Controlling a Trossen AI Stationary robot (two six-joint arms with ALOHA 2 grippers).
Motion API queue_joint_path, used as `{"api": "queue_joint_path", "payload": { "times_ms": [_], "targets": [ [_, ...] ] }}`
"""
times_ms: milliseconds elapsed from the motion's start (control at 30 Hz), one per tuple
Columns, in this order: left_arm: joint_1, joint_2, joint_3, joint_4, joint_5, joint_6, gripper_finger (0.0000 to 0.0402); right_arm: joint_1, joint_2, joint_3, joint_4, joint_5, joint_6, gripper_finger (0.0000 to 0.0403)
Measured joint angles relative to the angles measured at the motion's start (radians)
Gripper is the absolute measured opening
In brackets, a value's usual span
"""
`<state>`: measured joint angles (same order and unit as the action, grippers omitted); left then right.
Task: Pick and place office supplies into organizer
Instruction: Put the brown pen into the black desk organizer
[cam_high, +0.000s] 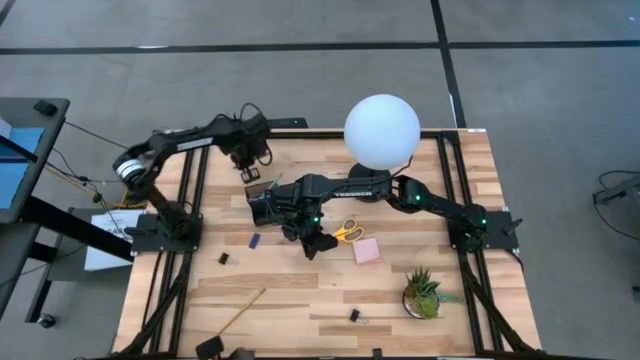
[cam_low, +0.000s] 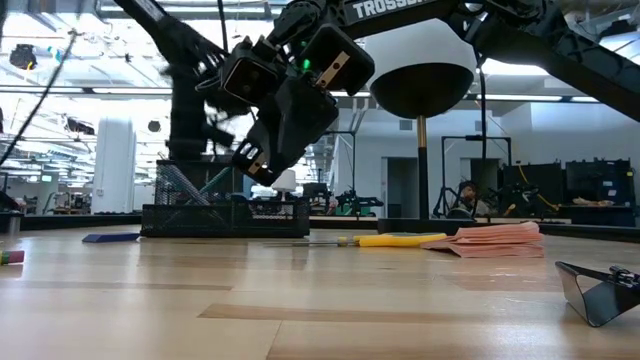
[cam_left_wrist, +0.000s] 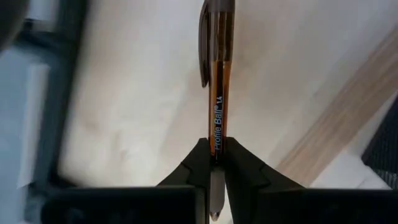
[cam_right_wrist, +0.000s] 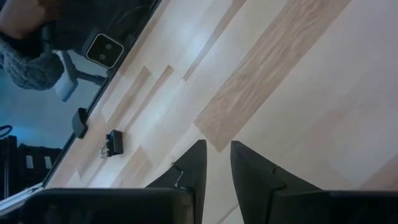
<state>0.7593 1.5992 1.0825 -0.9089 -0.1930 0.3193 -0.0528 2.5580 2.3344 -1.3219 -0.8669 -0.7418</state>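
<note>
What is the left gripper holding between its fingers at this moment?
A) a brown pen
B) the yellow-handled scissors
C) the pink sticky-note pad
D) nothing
A: in the left wrist view the left gripper is shut on a brown pen, while the yellow-handled scissors and the pink sticky-note pad lie on the table.

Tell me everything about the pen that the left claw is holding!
The pen is a see-through brown ballpoint with a darker clip near its far end and white printed lettering along its barrel. It looks like plastic. The left claw is shut on it, both dark fingers squeezing its sides, so it sticks straight out ahead of the claw. Only the fingers touch it. Pale wooden table shows behind it.
</note>
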Motion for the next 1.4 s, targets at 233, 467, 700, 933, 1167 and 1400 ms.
{"api": "queue_joint_path", "payload": {
  "times_ms": [233,467,700,933,1167,1400],
  "targets": [
    [-0.039,-0.251,0.003,-0.154,-0.033,-0.081,0.0012,0.015,0.0,0.0,-0.075,-0.005,0.008,0.0066],
    [-0.177,-0.494,0.003,-0.22,-0.028,-0.3,0.0012,0.077,0.0,0.0,-0.19,-0.061,-0.062,0.0066],
    [-0.402,-0.666,-0.049,-0.018,-0.048,-0.481,0.0011,0.124,-0.083,-0.002,-0.25,-0.157,-0.157,0.0066],
    [-0.677,-0.778,-0.385,0.321,-0.299,-0.627,0.0011,0.129,-0.286,0.0,-0.249,-0.157,-0.179,0.0066],
    [-0.801,-0.788,-0.675,0.816,-0.409,-0.565,0.0011,0.071,-0.535,0.0,-0.143,-0.156,-0.209,0.0066],
    [-0.803,-0.773,-0.75,0.882,-0.464,-0.559,0.0011,-0.036,-0.698,0.001,0.315,-0.15,0.011,0.0066]
  ]
}}
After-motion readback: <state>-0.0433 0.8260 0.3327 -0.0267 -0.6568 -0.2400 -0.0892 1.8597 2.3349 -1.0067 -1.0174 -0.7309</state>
